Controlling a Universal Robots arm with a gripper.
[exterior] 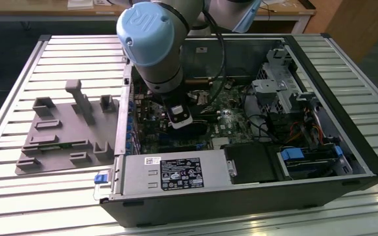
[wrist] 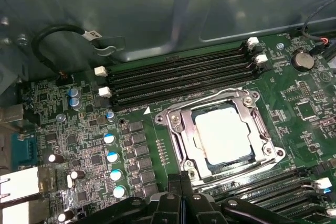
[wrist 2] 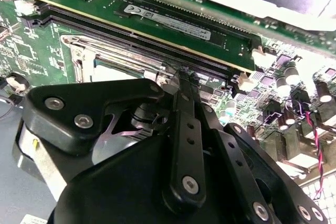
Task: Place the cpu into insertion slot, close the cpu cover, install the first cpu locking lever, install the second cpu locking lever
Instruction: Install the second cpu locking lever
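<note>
Cover down on the seated chip; you are at the lever step.

Your gripper (wrist: 181,182), fingers pressed together and holding nothing, sits at the near edge of the insertion slot (wrist: 261,153); beyond, the cpu (wrist: 223,134) lies under the cpu cover (wrist: 178,129). Latching calls for careful downward pressure.

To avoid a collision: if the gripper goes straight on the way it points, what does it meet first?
Probably the metal cover framing the chip, at its near edge; the gripper points there, though depth is unclear.

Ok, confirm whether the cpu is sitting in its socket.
Yes: in the first wrist view the cpu lies flat in the insertion slot, framed by the cpu cover.
</note>
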